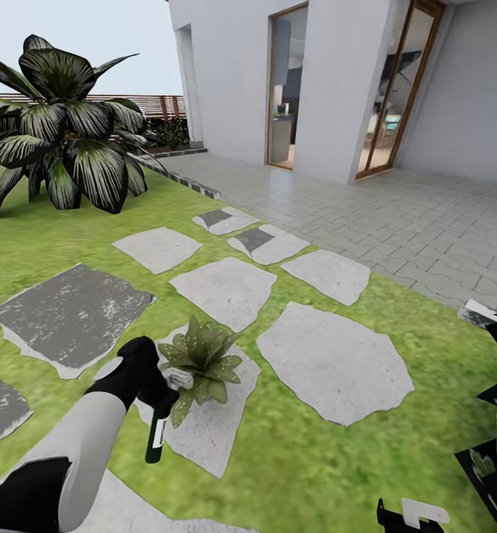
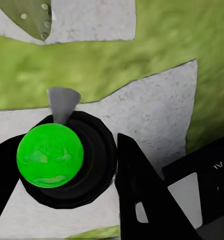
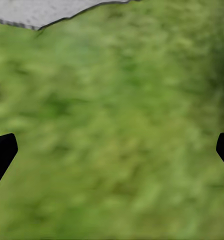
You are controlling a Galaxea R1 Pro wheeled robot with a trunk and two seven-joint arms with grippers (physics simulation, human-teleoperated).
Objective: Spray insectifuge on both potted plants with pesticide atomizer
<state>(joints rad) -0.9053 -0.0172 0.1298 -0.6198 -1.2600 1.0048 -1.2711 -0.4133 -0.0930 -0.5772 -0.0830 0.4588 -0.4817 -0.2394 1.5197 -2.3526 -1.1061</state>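
Head view shows my left hand point(image 1: 160, 389) clamped on the pesticide atomizer point(image 1: 157, 431) — the dark green bottle with its white label hangs below my fingers, over a pale stone slab point(image 1: 204, 437) in the garden lawn point(image 1: 315, 459). One potted plant point(image 1: 200, 359) stands on this same slab, just beside my left hand, its pointed leaves clear of the gripper. From the left wrist camera I see the bottle point(image 2: 62, 160) end-on, a bright green round spot inside a black ring, between my dark fingers point(image 2: 142, 195). My right hand point(image 3: 112, 152) is spread apart over the grass, both fingertips at the edges of its wrist view. A big striped-leaf bush point(image 1: 63, 141) grows well apart, near the fence point(image 1: 149, 104).
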